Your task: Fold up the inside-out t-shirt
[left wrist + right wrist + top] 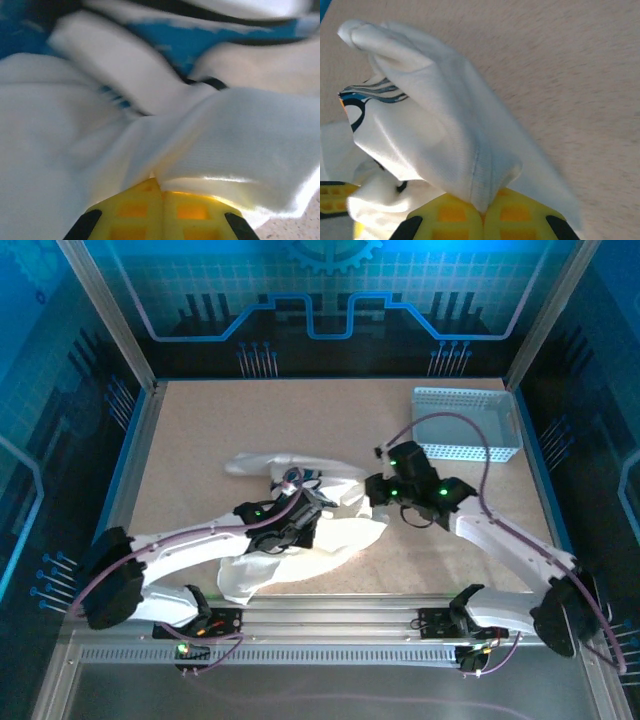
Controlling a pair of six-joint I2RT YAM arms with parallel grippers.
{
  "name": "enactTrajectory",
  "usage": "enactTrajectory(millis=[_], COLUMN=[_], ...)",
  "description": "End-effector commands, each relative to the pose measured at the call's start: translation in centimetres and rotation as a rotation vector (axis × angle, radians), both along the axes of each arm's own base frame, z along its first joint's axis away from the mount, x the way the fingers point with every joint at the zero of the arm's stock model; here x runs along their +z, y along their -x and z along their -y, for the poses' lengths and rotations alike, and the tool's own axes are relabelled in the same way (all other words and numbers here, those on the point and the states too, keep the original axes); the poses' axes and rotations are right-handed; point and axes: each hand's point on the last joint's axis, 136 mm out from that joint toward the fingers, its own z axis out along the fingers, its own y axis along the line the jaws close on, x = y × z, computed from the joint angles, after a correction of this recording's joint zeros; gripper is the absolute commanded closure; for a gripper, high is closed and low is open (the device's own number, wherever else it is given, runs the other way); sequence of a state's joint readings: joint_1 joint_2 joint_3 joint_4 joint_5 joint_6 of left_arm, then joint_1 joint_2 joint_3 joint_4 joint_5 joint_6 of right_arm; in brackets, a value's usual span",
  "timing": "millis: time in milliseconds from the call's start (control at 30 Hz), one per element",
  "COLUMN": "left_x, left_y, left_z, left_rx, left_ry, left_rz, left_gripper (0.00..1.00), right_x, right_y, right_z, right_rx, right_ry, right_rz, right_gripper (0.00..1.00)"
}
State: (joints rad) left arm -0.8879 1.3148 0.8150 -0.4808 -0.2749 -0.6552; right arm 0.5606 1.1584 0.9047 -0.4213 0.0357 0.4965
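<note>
The white inside-out t-shirt (300,550) lies crumpled in the middle of the table, with a bit of its blue-and-dark print showing. My left gripper (305,502) sits over the middle of the heap. In the left wrist view its yellow fingers (135,210) are pressed together, shut on a fold of the t-shirt (240,135). My right gripper (378,490) is at the shirt's right edge. In the right wrist view its yellow fingers (517,212) are shut on a seamed fold of the t-shirt (450,145), which rises from the jaws.
A light blue-grey perforated basket (466,423) stands at the back right of the beige table (200,430). Blue rails (125,465) border the table's sides. Purple cables loop off both arms.
</note>
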Motion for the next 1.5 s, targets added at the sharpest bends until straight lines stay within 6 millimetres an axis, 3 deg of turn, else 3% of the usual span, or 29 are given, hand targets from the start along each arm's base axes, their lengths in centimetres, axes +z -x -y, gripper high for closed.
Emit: enactTrajectory(millis=[0,167,267,333,467,600,633,700,767,900,1000,1067,1167,1233,1333,1467], left_x=[2.3,8.4,11.1,10.8,6.1,1.9,0.9,-0.1,-0.2,2.5,4.8,5.6,5.1,4.7,4.1,4.2], left_y=[-1.0,-1.3,-1.1,-1.2,-2.1,-3.0,-3.3,-3.6,-3.7,-2.7,-1.4,-0.8,-0.8,-1.1,-1.8,-3.0], left_z=[-3.9,-7.7,-9.6,-10.5,-11.9,-11.6,-11.2,-10.7,-10.7,-12.1,-10.7,-8.5,-5.4,-3.3,-1.6,-0.6], left_rx=[0.087,0.146,0.182,0.206,0.291,0.300,0.287,0.266,0.259,0.339,0.359,0.342,0.356,0.366,0.419,0.482], left_ry=[-0.024,0.083,0.122,0.105,0.004,-0.076,-0.089,-0.126,-0.153,-0.123,0.026,0.114,0.178,0.220,0.287,0.350], left_rz=[0.097,0.297,0.408,0.419,0.225,0.036,-0.013,-0.076,-0.104,-0.050,-0.025,-0.029,-0.112,-0.147,-0.156,-0.149], left_gripper=[1.00,1.00,1.00,1.00,1.00,1.00,1.00,1.00,0.76,0.48,0.44,0.39,0.36,0.34,0.30,0.29], right_x=[3.0,9.3,11.2,9.9,3.8,-0.6,-1.6,-3.1,-3.5,-1.5,-0.2,0.1,-0.7,-1.6,-2.8,-3.4], right_y=[0.8,2.3,3.1,3.1,1.7,-1.1,-2.0,-3.1,-3.5,-2.1,-0.2,1.1,2.3,2.4,2.0,1.7], right_z=[3.2,5.3,5.9,6.2,7.1,9.0,9.4,9.9,10.2,10.6,8.8,5.9,1.1,-1.1,-3.0,-3.9], right_rx=[-0.057,-0.056,-0.063,-0.080,-0.137,-0.236,-0.255,-0.278,-0.280,-0.285,-0.207,-0.108,0.033,0.071,0.096,0.107], right_ry=[-0.006,-0.060,-0.073,-0.057,-0.006,0.042,0.053,0.094,0.147,0.276,0.317,0.281,0.199,0.158,0.157,0.186], right_rz=[0.035,0.140,0.174,0.152,0.023,-0.061,-0.077,-0.115,-0.143,-0.075,-0.030,-0.004,0.007,-0.003,-0.019,0.001], right_gripper=[1.00,1.00,1.00,1.00,1.00,0.98,0.95,0.75,0.55,0.32,0.28,0.28,0.28,0.31,0.34,0.33])
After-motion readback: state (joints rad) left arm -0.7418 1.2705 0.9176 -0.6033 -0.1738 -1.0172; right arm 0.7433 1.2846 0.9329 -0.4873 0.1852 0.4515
